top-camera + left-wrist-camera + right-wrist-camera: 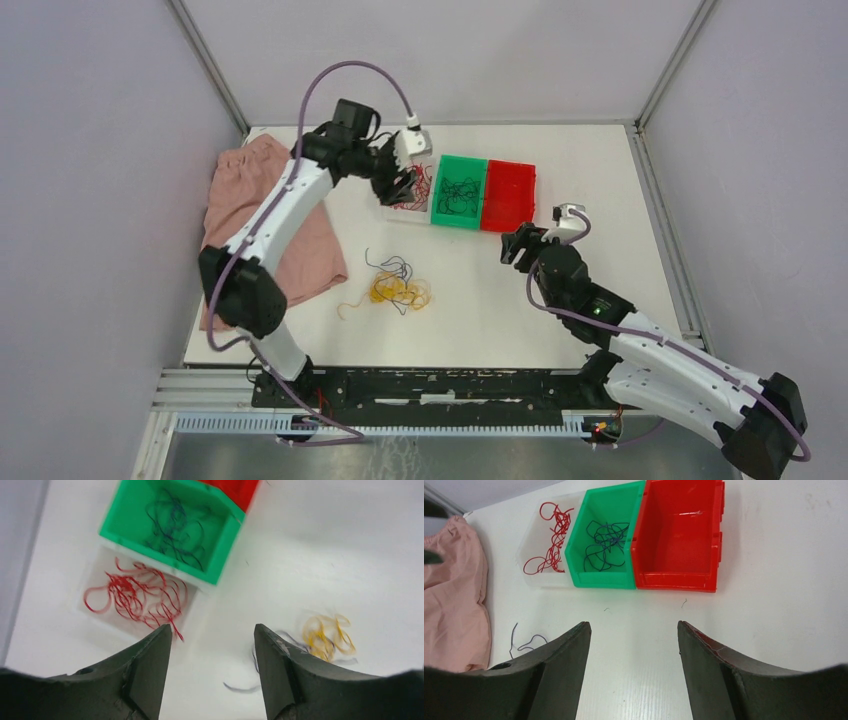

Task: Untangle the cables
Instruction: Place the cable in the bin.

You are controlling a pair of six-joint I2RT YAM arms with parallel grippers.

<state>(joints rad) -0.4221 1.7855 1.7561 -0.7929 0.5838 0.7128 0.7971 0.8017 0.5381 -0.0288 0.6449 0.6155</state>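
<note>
The cables lie in three places. Red cables (pixel 135 592) fill a clear tray (pixel 100 565), dark cables (pixel 175 530) lie in the green bin (pixel 165 565), and a yellow tangle (pixel 398 288) with a few dark strands sits loose on the table. My left gripper (pixel 212 630) hangs open and empty above the clear tray's near corner, seen in the top view as the left gripper (pixel 405 185). My right gripper (pixel 631 625) is open over bare table in front of the red bin (pixel 679 530), with nothing between its fingers.
A pink cloth (pixel 270 220) covers the table's left side. The red bin (pixel 508 195) holds almost nothing. One dark strand (pixel 526 642) lies near the cloth's edge. White walls close in the table at the back and sides.
</note>
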